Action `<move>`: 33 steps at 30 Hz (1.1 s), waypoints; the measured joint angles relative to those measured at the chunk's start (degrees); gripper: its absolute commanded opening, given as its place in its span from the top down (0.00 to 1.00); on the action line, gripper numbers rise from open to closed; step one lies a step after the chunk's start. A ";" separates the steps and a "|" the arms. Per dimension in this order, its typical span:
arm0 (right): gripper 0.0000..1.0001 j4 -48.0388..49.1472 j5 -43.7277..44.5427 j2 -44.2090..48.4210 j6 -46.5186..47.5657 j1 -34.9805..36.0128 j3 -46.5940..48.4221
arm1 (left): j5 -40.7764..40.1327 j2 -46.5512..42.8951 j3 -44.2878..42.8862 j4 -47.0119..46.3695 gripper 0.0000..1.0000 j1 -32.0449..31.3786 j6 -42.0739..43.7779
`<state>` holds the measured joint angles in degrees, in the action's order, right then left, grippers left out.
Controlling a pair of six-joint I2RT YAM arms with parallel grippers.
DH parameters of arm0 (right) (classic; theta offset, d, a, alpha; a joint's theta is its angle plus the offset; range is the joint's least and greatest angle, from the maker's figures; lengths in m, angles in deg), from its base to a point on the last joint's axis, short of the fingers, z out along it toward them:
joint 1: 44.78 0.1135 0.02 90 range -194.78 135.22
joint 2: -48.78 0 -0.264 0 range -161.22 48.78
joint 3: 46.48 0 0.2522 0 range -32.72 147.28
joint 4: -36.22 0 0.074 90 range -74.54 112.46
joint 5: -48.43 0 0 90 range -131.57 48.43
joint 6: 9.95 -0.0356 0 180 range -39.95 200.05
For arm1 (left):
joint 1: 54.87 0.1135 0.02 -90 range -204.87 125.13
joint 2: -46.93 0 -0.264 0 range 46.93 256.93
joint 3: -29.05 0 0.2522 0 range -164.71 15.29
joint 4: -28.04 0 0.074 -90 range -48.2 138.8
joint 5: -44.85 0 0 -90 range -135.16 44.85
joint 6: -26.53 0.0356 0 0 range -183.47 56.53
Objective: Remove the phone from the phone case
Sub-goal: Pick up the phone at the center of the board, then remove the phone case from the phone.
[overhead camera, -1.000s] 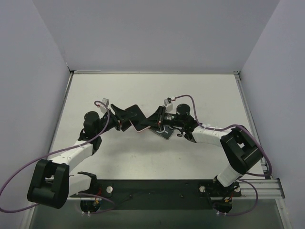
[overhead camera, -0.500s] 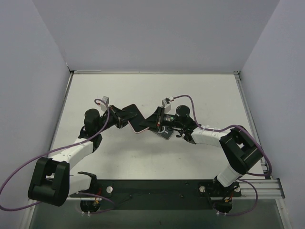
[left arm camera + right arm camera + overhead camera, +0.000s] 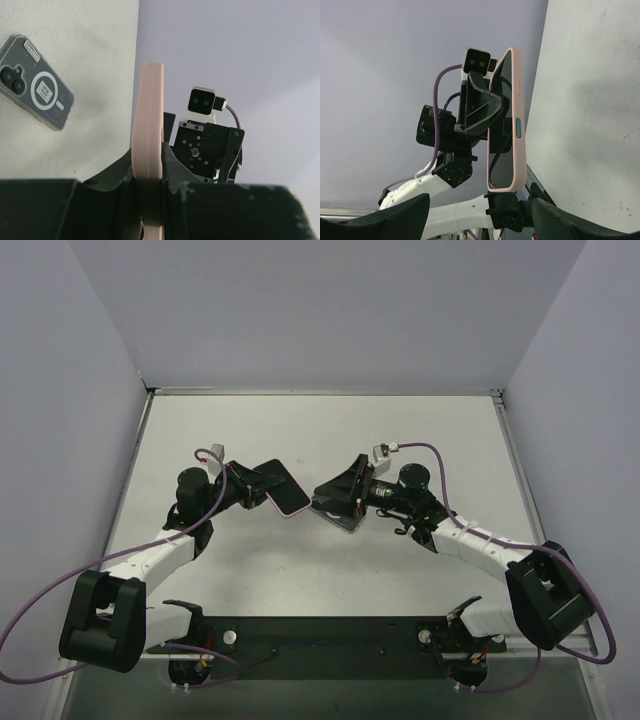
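Pink along its rim and dark across its face, the slim rectangular phone (image 3: 506, 131) is the thing to watch. The left gripper (image 3: 148, 172) has its two black fingers clamped across its middle from one long side, holding it about level, dark face up, and raised off the white table (image 3: 400, 430). Because you grip only its middle, both ends stick out unsupported. Swing that arm fast or ease the squeeze and the phone could pivot between the pads or slide out and drop. A knock from the other arm could do the same, since the two wrists face each other at close quarters.

Just to the right, the clear grey-tinted plastic case with a white ring on its back (image 3: 36, 90) lies flat on the table, apart from the phone. The right gripper (image 3: 330, 498) is well above it, pointing toward the pink phone, with its fingers spread wide and nothing between them. Bring it down carelessly and you could pin the case or skate it across the surface.

Besides the pink shell around the held phone, the clear case is the only container here. Dark lens shapes show at one corner, and you cannot tell from these views whether they are cut-outs, an insert or something inside. By the look of it, the pink phone is out of that one. The pink rim is a shell, not the phone's own frame.
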<state>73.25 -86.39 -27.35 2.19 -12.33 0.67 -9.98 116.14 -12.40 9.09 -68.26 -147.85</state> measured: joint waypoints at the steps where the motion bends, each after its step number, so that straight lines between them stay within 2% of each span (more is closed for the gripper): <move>1: 0.20 -0.07 -0.02 0.37 0.22 0.00 0.00 | -0.04 0.00 0.00 -0.02 1.00 0.00 -0.02; 5: 0.22 0.04 -0.13 -0.85 0.15 0.22 0.02 | -0.31 0.00 0.00 -0.07 1.00 0.00 -0.09; 6: 0.26 0.28 -0.24 -1.62 -0.11 0.26 0.02 | -0.37 -0.04 0.00 -0.09 1.00 0.00 -0.28; 10: 0.58 1.79 -0.37 -4.83 -1.38 0.33 0.07 | -0.48 -0.66 0.00 -0.31 1.00 0.00 -0.98; 11: 0.61 2.23 -0.39 -5.42 -1.88 0.59 0.09 | -0.50 -0.90 0.00 -0.42 1.00 0.00 -1.05; 13: 0.65 3.28 -0.48 -6.71 -2.71 0.79 0.50 | -0.52 -1.51 0.00 -0.50 1.00 0.00 -1.16; 17: 0.65 7.58 -0.59 -9.42 -5.51 1.62 1.46 | -0.59 -2.16 -0.02 -0.52 1.00 0.00 -1.38; 19: 0.71 10.14 -0.66 -10.60 -6.84 1.92 1.66 | -0.61 -2.19 -0.02 -0.50 1.00 0.00 -1.57; 20: 0.75 11.26 -0.66 -11.10 -7.52 2.21 1.66 | -0.63 -2.19 -0.02 -0.50 1.00 0.00 -1.64; 21: 0.87 12.22 -0.66 -11.58 -7.96 2.34 1.66 | -0.63 -2.19 -0.04 -0.50 1.00 0.00 -1.81; 23: 1.00 13.51 -0.68 -12.24 -9.05 2.64 1.66 | -0.66 -2.23 -0.04 -0.50 1.00 0.00 -2.01; 28: 1.00 16.94 -0.31 -12.79 -12.31 2.84 1.68 | -0.81 -2.82 -0.42 -0.50 1.00 0.13 -2.60; 33: 1.00 21.64 1.16 -14.34 -20.68 2.84 1.60 | -1.64 -3.23 -1.29 -1.38 1.00 0.28 -4.63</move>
<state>94.88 -85.23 -41.69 -18.49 -9.49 2.26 -11.62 112.91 -13.69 7.72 -67.97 -152.48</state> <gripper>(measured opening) 0.096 0.232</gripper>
